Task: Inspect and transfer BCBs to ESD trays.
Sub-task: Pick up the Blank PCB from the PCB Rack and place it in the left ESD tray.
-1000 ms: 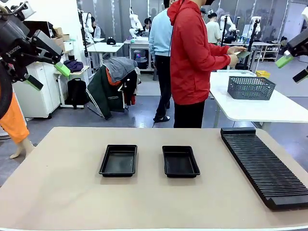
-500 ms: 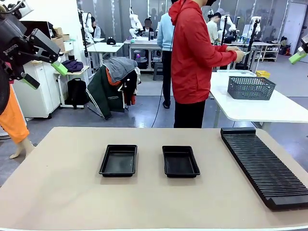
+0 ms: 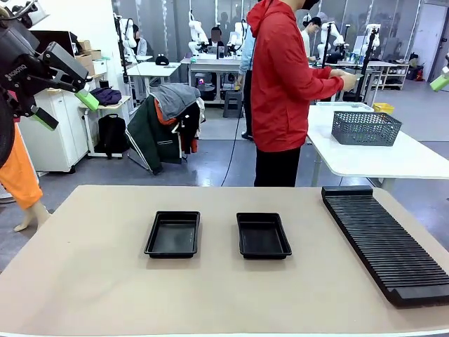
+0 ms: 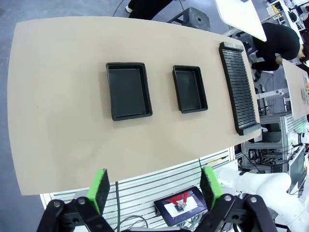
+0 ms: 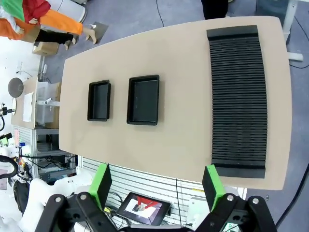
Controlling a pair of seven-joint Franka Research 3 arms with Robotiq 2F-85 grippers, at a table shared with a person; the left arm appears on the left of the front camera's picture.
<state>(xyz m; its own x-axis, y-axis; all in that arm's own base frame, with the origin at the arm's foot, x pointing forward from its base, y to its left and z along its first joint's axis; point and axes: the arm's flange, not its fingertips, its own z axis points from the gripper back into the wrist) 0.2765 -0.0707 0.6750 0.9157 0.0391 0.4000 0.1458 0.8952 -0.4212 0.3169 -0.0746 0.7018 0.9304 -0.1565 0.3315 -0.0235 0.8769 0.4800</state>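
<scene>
Two trays are lying on one table [image 3: 84,281], a left tray [image 3: 172,234] and a right tray [image 3: 263,235]; one rack [image 3: 386,242] is lying beside them; one basket [image 3: 365,128] is sitting farther off; two grippers are hanging overhead, the left gripper [image 4: 154,186] and the right gripper [image 5: 157,186].

ESD trays [image 3: 172,235] looking glossy black plastic; table [image 3: 84,281] showing smooth matt beige; rack [image 3: 386,239] showing ribbed black; basket [image 3: 365,128] showing grey mesh.

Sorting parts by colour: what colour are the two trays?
The trays are glossy black; best seen in the left wrist view.
</scene>
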